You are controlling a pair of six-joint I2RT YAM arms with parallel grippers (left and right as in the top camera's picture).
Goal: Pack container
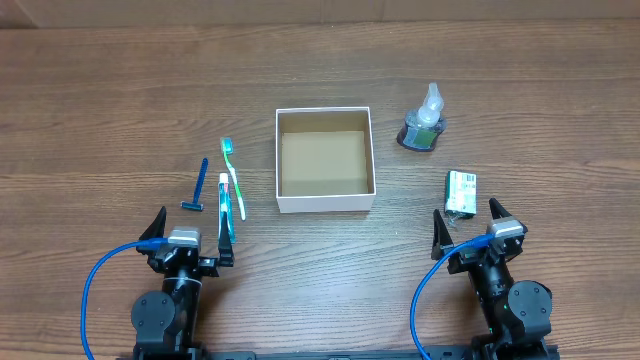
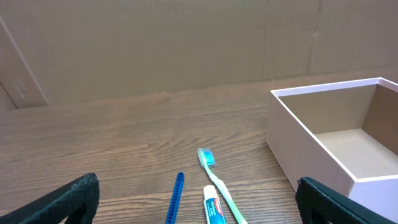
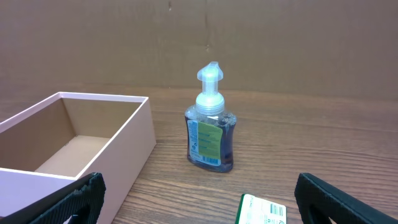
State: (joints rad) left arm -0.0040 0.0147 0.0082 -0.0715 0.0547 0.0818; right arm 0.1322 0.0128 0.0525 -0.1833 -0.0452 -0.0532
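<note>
Your container [image 1: 326,202] sits open side up at the middle of the table [image 1: 120,100], about midway between the left and right edges. Its brown inside is bare, so I judge that packing has not begun. Placed between the arms, it looks reachable by either one.

Toward the left edge, near the container but apart from it, lie the toothbrush [image 1: 233,178], the toothpaste tube [image 1: 224,205] close alongside it, and the blue razor [image 1: 198,188]. All three lie flat. Your left gripper [image 1: 190,238] waits by the near edge just behind them, fingers spread wide and holding nothing.

Toward the right edge the pump bottle [image 1: 423,122] stands upright. The green-and-white packet [image 1: 461,192] lies just ahead of your right gripper [image 1: 468,222], which is likewise wide and empty.
</note>
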